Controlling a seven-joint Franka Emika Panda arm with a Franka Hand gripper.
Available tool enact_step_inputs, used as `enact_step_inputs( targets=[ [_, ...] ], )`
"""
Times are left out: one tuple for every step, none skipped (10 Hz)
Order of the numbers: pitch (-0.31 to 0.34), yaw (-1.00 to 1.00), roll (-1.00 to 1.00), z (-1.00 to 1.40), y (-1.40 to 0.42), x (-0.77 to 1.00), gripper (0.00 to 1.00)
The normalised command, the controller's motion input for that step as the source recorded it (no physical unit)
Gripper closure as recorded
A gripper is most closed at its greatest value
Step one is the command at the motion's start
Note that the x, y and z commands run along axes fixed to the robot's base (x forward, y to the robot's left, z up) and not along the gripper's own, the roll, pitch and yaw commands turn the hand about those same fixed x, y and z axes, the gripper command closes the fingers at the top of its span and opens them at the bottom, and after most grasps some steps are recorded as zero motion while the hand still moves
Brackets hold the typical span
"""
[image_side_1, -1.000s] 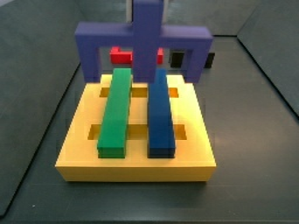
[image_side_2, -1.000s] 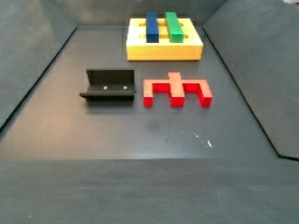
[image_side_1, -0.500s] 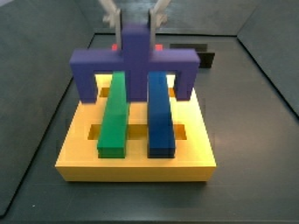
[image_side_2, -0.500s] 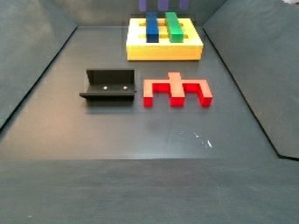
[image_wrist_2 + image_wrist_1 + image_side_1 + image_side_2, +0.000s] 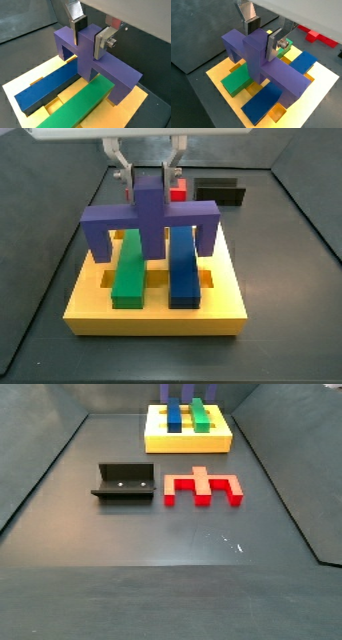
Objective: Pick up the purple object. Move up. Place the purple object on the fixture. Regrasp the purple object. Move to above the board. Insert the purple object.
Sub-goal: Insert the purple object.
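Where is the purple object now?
In a side view, the purple object is held in the hand, above the board, straddling the green bar and blue bar.

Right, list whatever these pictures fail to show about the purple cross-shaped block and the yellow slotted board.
- Slots under the purple cross-shaped plastic block: in a side view its arms cover them, so whether the legs have entered the yellow slotted board is unclear.
- Gripper and block: another side view cuts them off at its top edge.
- Contact between block and the green bar or blue bar: hidden beneath the block in both wrist views.
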Motion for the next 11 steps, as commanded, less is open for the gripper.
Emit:
enact_step_inputs(
  targets=[
    [-0.011, 0.0, -0.04, -0.19, 0.0, 0.0, 1.0],
    [0.0, 0.0, -0.03, -0.19, -0.01, 0.09, 1.0],
    [-0.004, 0.0, 0.0, -0.12, -0.08, 0.12, 1.0],
    [0.0, 0.02, 0.04, -0.06, -0.17, 0.25, 1.0],
    [0.0, 0.01, 0.21, -0.15, -0.19, 0.17, 1.0],
    [0.004, 0.05, 0.31, -0.11, -0.21, 0.23, 1.0],
    [0.031, 0.01, 0.3, -0.06, -0.13, 0.14, 1.0],
    [0.02, 0.0, 0.18, 0.08, 0.0, -0.17, 1.0],
    [0.0, -0.07, 0.09, 0.3, 0.0, -0.32, 1.0],
    [0.0, -0.13, 0.11, 0.39, 0.0, -0.42, 1.0],
    [0.0, -0.08, 0.09, 0.49, 0.0, -0.39, 1.0]
  ],
)
